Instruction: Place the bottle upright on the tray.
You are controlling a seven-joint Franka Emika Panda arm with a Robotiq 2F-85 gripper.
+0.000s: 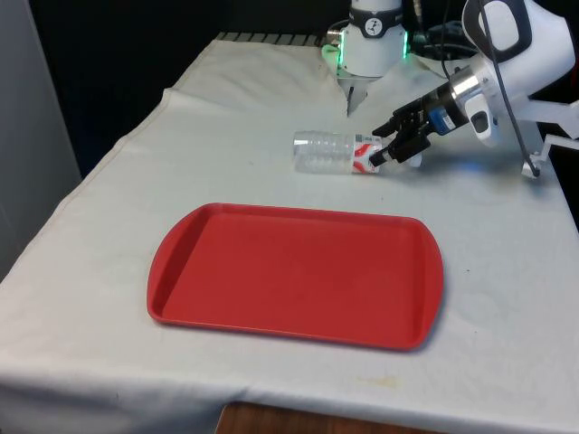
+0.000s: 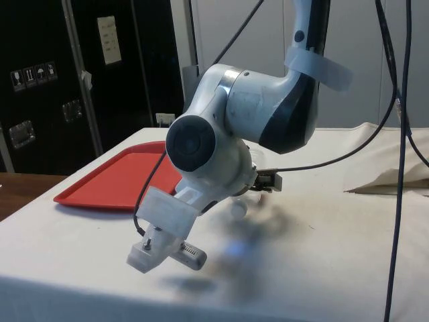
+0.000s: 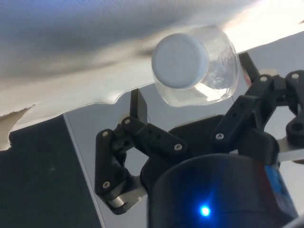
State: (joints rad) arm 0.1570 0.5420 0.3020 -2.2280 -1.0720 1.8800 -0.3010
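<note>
Bench [image 1: 136, 181] draped in a white cloth, wrinkled, hanging over the near edge above a strip of brown wood. Carries a red plastic tray [image 1: 181, 271] with a raised rim, nothing in it, toward the near side. Beyond the tray, well apart from it: a clear plastic bottle [image 1: 330, 152] lying on its side on the cloth, ribbed body toward the front view's left, red-and-white label and cap end toward the front view's right.

End effector [image 1: 391, 152] reaching in low from the front view's right, tilted, black fingers [image 1: 404, 127] spread on either side of the bottle's cap end. In the wrist view, white cap [image 3: 180, 60] facing the camera, fingers [image 3: 137, 107] apart on each side with a visible gap to the clear neck — open, not clamped on anything. White arm [image 2: 248, 134] bent sharply above the cloth in the side view, blocking most of the bottle there; tray [image 2: 114, 181] seen behind it near the bench's far corner.

Room: black curtains behind the bench in the front view; dark cabinets [image 2: 67, 80] with small labels and latches along the side, pale wall and hanging black cables [image 2: 395, 168] to their right. Faint shadow of the arm on the cloth below the wrist.
</note>
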